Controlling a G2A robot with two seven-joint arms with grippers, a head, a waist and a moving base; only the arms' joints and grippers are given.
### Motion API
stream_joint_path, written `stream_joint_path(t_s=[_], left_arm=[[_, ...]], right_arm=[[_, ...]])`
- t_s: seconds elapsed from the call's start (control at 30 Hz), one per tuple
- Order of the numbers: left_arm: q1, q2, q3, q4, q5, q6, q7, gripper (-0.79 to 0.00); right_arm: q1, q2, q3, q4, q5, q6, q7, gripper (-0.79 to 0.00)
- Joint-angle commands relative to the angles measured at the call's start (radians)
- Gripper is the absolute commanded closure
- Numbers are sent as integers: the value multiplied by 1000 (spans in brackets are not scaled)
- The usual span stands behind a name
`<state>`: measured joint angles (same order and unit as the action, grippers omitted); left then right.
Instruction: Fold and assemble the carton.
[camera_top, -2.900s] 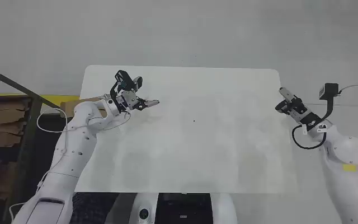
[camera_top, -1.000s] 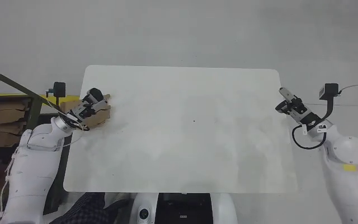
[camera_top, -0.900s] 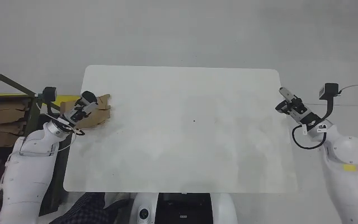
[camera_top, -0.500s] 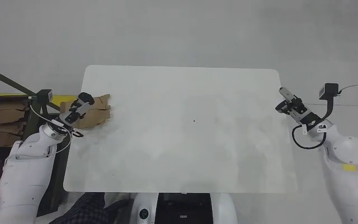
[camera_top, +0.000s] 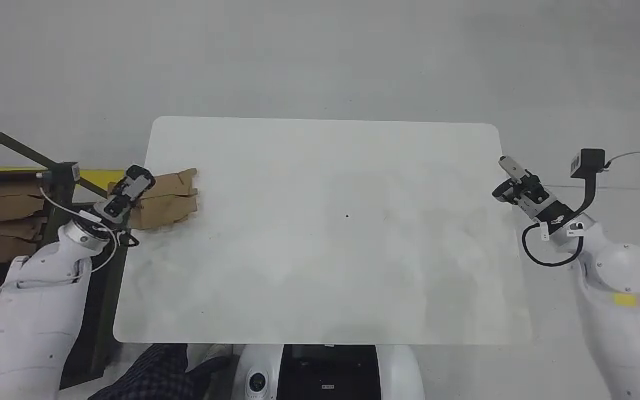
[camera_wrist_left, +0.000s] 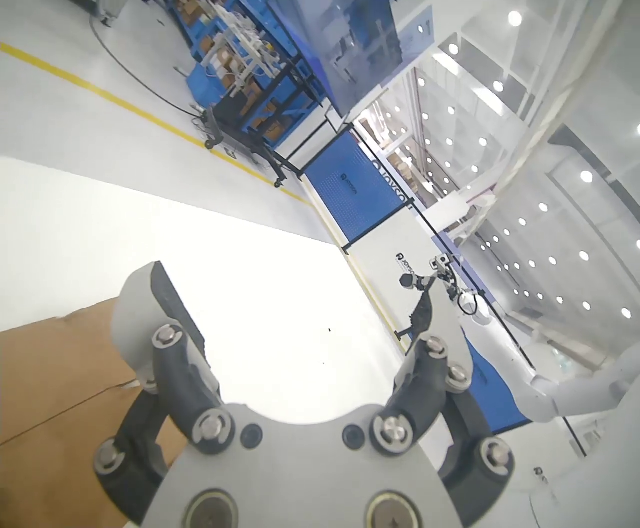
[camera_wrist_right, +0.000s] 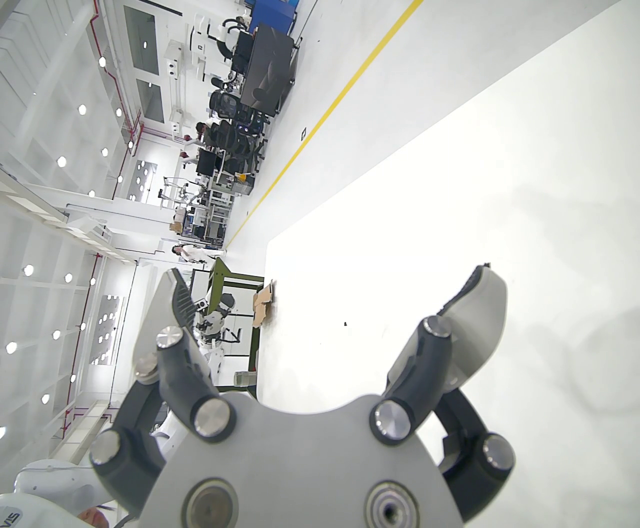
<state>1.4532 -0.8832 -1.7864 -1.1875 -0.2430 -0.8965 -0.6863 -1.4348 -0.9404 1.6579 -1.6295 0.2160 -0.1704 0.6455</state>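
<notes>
Left wrist view is giving you the left gripper (camera_wrist_left: 287, 292) with its fingers spread wide, bare white table (camera_wrist_left: 75, 200) showing between them. One finger is lying over the edge of the brown carton (camera_wrist_left: 55, 380); you can't tell whether it's actually touching the cardboard. From the top, that carton is lying flat at the table's left edge, part of it reaching past the edge, and the gripper is covering its outer end. Toward the middle of the table, one small dark speck (camera_top: 347, 215) is sitting on the white surface. Off the table beside the left arm, a dark rack (camera_top: 30, 150) is holding more flat cardboard (camera_top: 15, 205), cut off by the frame, so the count is unclear. Far across, the right gripper (camera_wrist_right: 325, 280) is hovering at the table's right edge, its fingers spread apart too. You're looking at two grippers and one carton on the table.
</notes>
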Motion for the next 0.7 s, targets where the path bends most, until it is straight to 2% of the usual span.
stream_joint_path(t_s=[0.0, 0.13, 0.33, 0.47, 0.67], left_arm=[[1, 6, -22, 38, -43, 22, -28, -785], [-14, 15, -50, 141, -151, 66, -104, -785], [-77, 30, -92, 310, -277, 103, -210, -785], [-145, 39, -110, 439, -303, 128, -243, -785], [-246, 48, -108, 599, -269, 90, -227, -785]], right_arm=[[0, 0, 0, 0, 0, 0, 0, -785], [0, 0, 0, 0, 0, 0, 0, -785], [0, 0, 0, 0, 0, 0, 0, -785], [0, 0, 0, 0, 0, 0, 0, -785], [0, 0, 0, 0, 0, 0, 0, -785]])
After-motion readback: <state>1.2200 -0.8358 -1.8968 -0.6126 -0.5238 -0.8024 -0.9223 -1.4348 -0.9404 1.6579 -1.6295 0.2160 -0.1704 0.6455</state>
